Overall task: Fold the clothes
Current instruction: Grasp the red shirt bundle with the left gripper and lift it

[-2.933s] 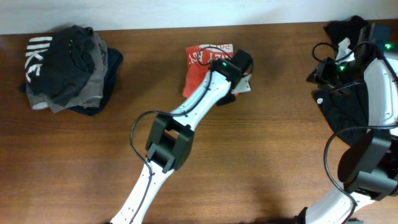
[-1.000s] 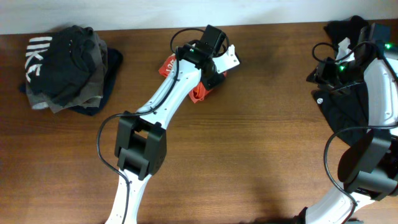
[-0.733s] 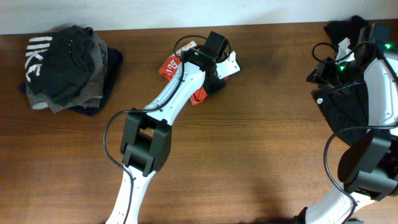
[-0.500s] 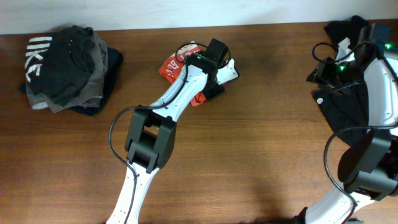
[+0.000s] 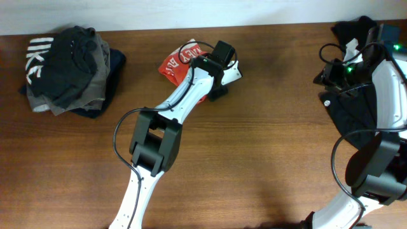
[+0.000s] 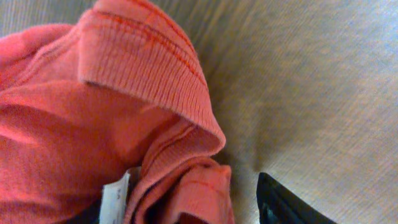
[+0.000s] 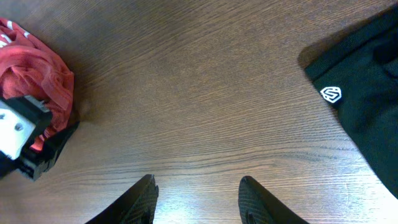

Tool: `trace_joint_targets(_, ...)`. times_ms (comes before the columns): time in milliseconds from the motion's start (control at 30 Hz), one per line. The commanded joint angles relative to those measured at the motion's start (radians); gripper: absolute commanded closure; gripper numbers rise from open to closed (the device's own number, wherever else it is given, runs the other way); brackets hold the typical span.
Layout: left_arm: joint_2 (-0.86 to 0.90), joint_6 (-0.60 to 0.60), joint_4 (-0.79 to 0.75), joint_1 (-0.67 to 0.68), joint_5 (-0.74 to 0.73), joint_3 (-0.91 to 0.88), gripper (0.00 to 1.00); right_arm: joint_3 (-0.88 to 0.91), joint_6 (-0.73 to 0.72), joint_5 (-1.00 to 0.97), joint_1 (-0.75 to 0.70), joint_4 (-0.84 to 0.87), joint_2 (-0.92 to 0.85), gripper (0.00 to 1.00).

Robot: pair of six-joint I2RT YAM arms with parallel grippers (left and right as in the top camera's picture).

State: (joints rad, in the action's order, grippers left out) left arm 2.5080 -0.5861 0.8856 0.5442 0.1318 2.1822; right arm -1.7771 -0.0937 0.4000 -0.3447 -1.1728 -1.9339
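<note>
A red-orange T-shirt (image 5: 177, 63) lies crumpled near the far edge of the brown wooden table (image 5: 267, 152), with white lettering showing on top. The left arm (image 5: 184, 108) reaches across the table from the near side. The left gripper (image 5: 218, 69) sits at the shirt's right edge, covering part of it. A pile of dark clothes (image 5: 67, 70) lies well apart at the far left. On the right side, the right arm (image 5: 385, 89) stands over a black garment (image 5: 346, 111).

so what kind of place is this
Probably a robot clothes-folding test bench: white-and-black robot arms at a brown wooden table, a crumpled red-orange cotton T-shirt, and a stacked heap of dark clothes.
</note>
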Motion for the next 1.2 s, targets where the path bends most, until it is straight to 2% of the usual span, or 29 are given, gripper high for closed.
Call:
trace_joint_targets(0,0.077,-0.012,-0.014,-0.004,0.061,-0.005,0.46,-0.008,0.011,-0.009,-0.003,0.003,0.008,0.53)
trace_joint_targets(133,0.113,-0.010,-0.031,-0.005,0.119,-0.005,0.58,-0.008,0.012,-0.009,-0.003,0.003,0.008,0.53)
trace_joint_targets(300,0.131,0.072,-0.079,-0.003,0.289,-0.005,0.57,-0.008,0.012,-0.009,-0.003,0.014,0.008,0.53)
trace_joint_targets(333,0.131,0.074,-0.090,-0.003,0.312,-0.005,0.53,-0.008,0.011,-0.009,-0.003,0.016,0.007,0.53)
trace_joint_targets(700,0.178,0.094,-0.142,-0.005,0.332,-0.005,0.53,-0.006,0.012,-0.009,-0.003,0.010,0.007,0.53)
trace_joint_targets(767,0.194,0.124,-0.171,-0.005,0.358,-0.005,0.65,-0.005,0.012,-0.009,-0.003,0.006,0.007,0.53)
trace_joint_targets(833,0.207,0.134,-0.179,-0.006,0.367,-0.005,0.82,-0.003,0.012,-0.009,-0.003,0.005,0.007,0.53)
trace_joint_targets(933,0.214,0.204,-0.178,-0.008,0.402,-0.005,0.98,0.001,0.012,-0.009,-0.003,0.003,0.007,0.53)
trace_joint_targets(1167,0.211,0.227,-0.129,-0.015,0.416,0.038,1.00,0.001,0.012,-0.009,-0.003,0.003,0.007,0.53)
